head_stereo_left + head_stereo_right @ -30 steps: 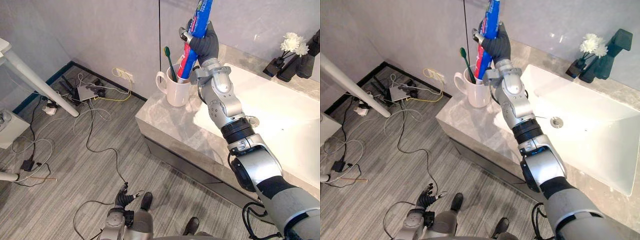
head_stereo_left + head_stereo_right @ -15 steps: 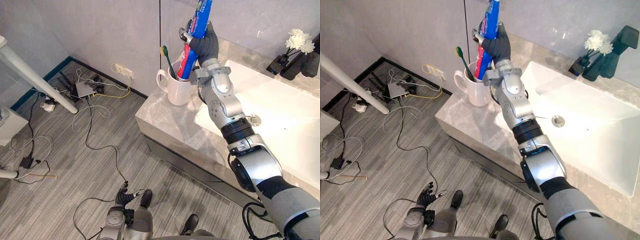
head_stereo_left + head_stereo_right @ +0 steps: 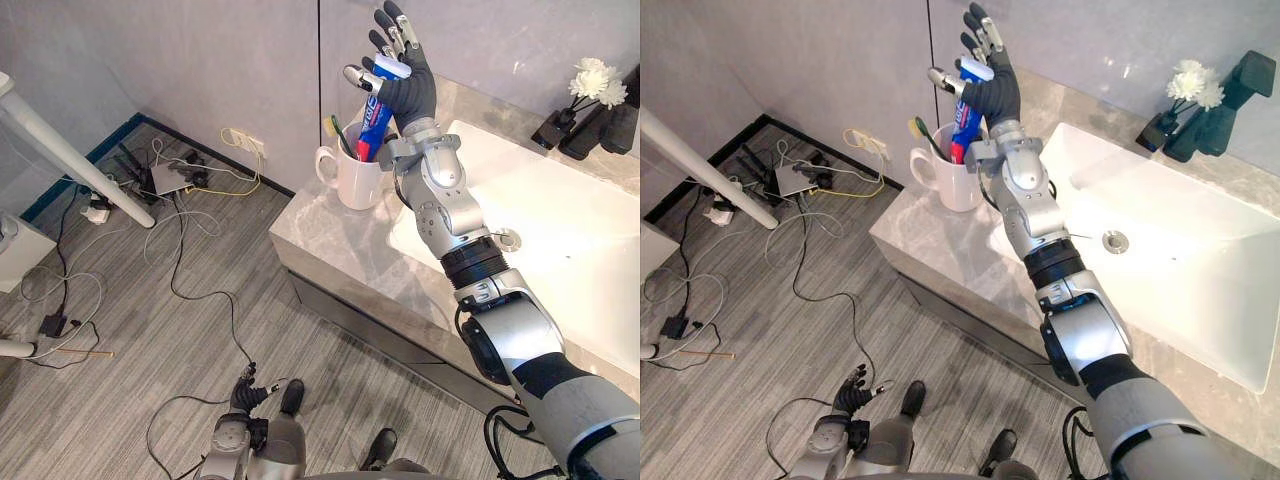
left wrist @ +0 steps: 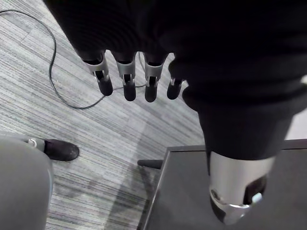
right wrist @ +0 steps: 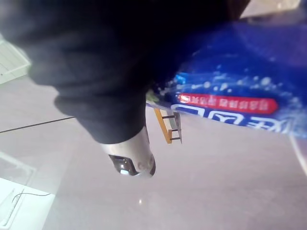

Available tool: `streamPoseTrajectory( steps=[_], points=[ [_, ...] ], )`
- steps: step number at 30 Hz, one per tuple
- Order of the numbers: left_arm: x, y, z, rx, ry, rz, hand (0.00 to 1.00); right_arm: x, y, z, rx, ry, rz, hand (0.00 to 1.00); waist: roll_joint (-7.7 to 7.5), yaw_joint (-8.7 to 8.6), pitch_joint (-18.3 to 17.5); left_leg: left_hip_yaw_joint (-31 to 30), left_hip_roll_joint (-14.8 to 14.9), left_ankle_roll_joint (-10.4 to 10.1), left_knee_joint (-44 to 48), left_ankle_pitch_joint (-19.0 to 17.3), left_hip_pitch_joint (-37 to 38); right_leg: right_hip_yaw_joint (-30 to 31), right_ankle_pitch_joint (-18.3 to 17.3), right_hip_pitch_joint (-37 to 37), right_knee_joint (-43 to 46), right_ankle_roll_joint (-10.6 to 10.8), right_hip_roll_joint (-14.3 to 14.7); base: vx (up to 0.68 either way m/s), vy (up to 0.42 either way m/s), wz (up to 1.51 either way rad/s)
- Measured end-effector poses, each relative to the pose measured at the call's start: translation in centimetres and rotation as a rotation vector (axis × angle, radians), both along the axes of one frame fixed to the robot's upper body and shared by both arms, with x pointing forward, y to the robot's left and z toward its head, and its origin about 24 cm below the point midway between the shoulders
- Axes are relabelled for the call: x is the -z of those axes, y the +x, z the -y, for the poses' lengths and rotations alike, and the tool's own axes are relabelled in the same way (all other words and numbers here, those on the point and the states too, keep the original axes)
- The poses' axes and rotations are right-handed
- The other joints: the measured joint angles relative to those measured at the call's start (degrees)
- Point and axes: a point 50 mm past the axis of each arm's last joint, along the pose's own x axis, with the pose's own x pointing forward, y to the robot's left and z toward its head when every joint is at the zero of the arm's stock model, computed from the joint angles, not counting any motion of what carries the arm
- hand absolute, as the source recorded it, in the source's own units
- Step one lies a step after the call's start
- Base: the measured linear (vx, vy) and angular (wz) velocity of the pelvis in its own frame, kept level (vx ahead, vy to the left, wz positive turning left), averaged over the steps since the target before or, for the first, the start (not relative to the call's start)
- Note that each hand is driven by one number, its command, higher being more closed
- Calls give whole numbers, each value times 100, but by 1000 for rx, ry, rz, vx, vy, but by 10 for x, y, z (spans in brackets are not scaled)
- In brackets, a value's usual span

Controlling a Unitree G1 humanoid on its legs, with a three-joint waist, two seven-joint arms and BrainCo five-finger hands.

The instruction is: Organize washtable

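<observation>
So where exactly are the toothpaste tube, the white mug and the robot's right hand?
toothpaste tube point(image 3: 375, 115), left eye view, on its blue and red middle.
white mug point(image 3: 356, 185), left eye view, on its outer wall.
right hand point(image 3: 410, 92), left eye view, on its dark cover.

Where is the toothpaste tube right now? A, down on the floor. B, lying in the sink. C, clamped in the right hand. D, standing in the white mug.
D: the toothpaste tube stands in the white mug beside the toothbrush, and the right hand by its top has its fingers spread straight, not curled round it.
</observation>
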Motion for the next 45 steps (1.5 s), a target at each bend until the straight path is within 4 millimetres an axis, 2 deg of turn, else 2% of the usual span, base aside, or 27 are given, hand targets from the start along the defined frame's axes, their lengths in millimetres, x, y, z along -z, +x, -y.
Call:
streamPoseTrajectory(
  steps=[3,10,14,18,24,27,32,33,37,39,40,42,44,45],
  points=[
    [0,0,0,0,0,0,0,6,0,2,8,-7,-14,0,0,-1,0,6,2,0,0,0,10,35,0,1,2,0,-2,-1,0,-1],
    [1,-1,0,-1,0,-7,0,7,-3,3,7,-6,0,0,-1,-18,0,25,6,0,-1,0,58,90,0,15,15,0,-2,-3,-1,-3],
    [1,-1,-1,-4,1,-12,0,4,-15,4,-15,2,57,0,-2,-57,-1,29,3,1,-2,0,82,94,1,32,16,0,-5,0,0,0],
    [2,-4,-2,-3,7,-24,0,-2,-27,9,-33,-8,126,0,-7,-181,-4,31,3,1,-2,0,108,94,1,59,17,0,-5,-6,-1,-1],
    [3,-4,-2,8,13,-29,0,-5,-47,29,-32,16,215,0,-23,-265,-14,110,9,1,-13,0,153,117,2,67,23,0,1,-11,-3,-4],
    [5,-6,-2,17,21,-42,0,-7,-62,36,-52,32,269,0,-31,-360,-23,165,4,1,-31,-1,228,163,2,100,23,1,0,-4,-2,-8],
    [7,-12,-4,28,37,-64,0,-14,-97,70,11,106,417,0,-135,-518,-171,310,0,2,-111,-2,326,291,3,87,21,2,0,-5,5,-13],
    [8,-13,-4,29,37,-69,0,-16,-108,83,51,115,463,0,-149,-558,-215,316,-2,3,-119,-3,329,297,3,83,21,3,-2,-7,4,-7],
    [12,-22,-6,8,34,-99,0,-17,-132,122,200,150,552,0,-149,-697,-420,409,0,6,-124,-9,326,412,8,6,23,2,2,-14,3,-13],
    [14,-28,-8,-2,35,-114,0,-11,-143,143,292,162,558,0,-145,-799,-518,450,0,9,-124,-12,340,436,13,6,22,8,2,-7,-1,-12],
    [15,-30,-9,-3,37,-123,0,-5,-153,163,386,168,563,0,-131,-843,-555,500,4,15,-125,-21,363,482,18,-17,22,7,4,-33,-3,-12],
    [17,-32,-9,-4,36,-136,0,0,-162,181,480,167,553,0,-100,-887,-628,585,10,33,-125,-44,367,567,35,-70,22,9,6,-42,7,-22],
    [19,-39,-9,-9,37,-157,0,9,-183,212,644,161,545,0,-41,-1005,-734,642,-1,64,-125,-72,371,633,58,-101,14,20,-8,-22,11,-18],
    [19,-40,-10,-16,36,-160,0,13,-189,220,691,165,543,0,-36,-1049,-750,657,-3,64,-125,-77,383,657,61,-101,13,22,-10,-9,9,-12]
  ],
)
